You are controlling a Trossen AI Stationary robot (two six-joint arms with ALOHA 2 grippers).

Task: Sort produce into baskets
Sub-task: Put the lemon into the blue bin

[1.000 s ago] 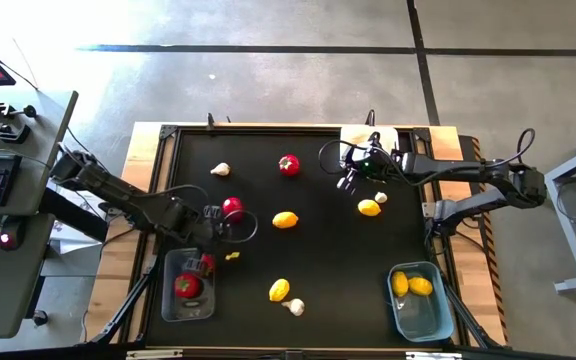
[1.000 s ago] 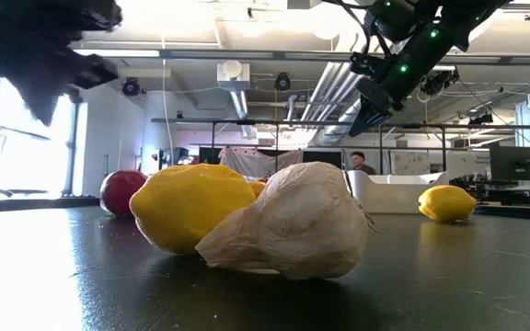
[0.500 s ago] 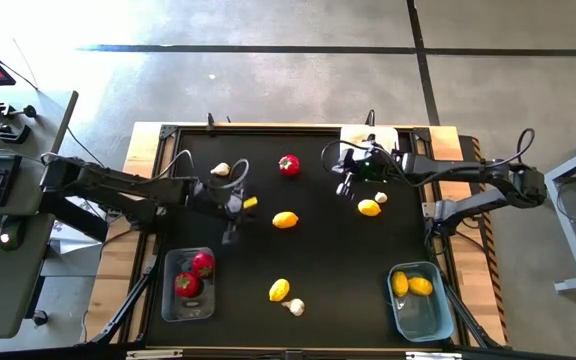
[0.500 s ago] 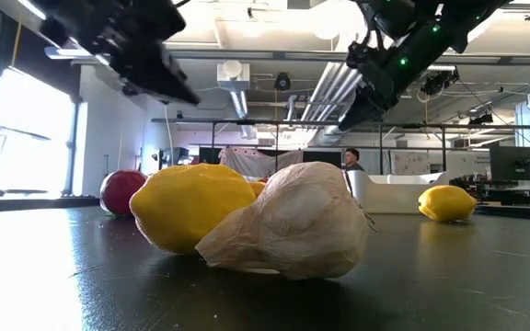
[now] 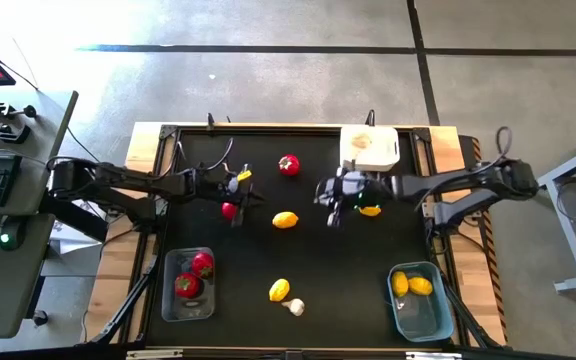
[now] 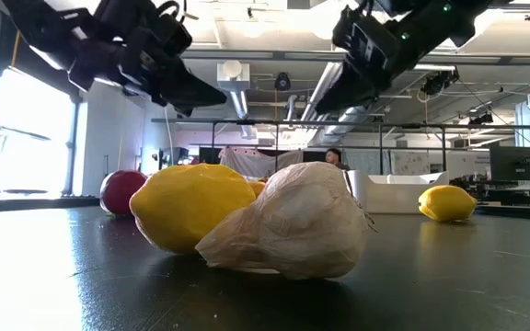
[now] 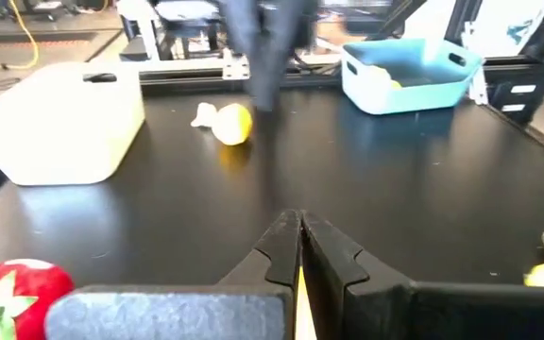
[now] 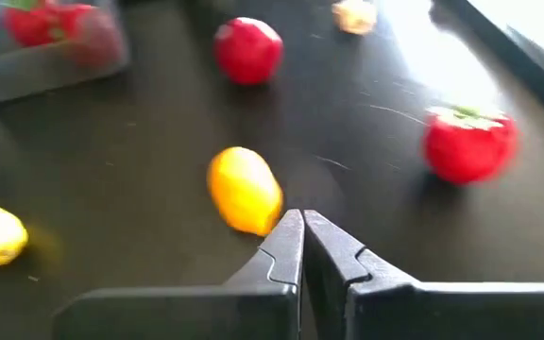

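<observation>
My left gripper [image 5: 251,193] is shut and empty above the table's middle left, just beyond a round red piece [image 5: 229,210]. My right gripper [image 5: 330,212] is shut and empty, between a yellow piece [image 5: 285,220] and another yellow piece [image 5: 370,210]. A red piece with a green stem [image 5: 288,165] lies farther back. The clear tub [image 5: 171,300] holds two red pieces. The blue tub [image 5: 420,318] holds two yellow ones. The white tub [image 5: 370,147] stands at the far edge. A yellow piece [image 5: 279,290] and a garlic bulb [image 5: 294,307] lie near the front.
A garlic bulb [image 7: 203,115] lies beside the yellow piece [image 7: 234,123] near the white tub [image 7: 59,123]. Another pale bulb [image 8: 352,14] lies far behind the red piece [image 8: 248,47]. A raised frame edges the black mat [image 5: 398,250]. A person shows in the room behind [image 6: 334,158].
My left gripper has gone from above the clear tub toward the table's far edge, past the loose red piece; a second red piece now lies in the clear tub. My right gripper has gone toward the table's left and near edge, away from the white tub.
</observation>
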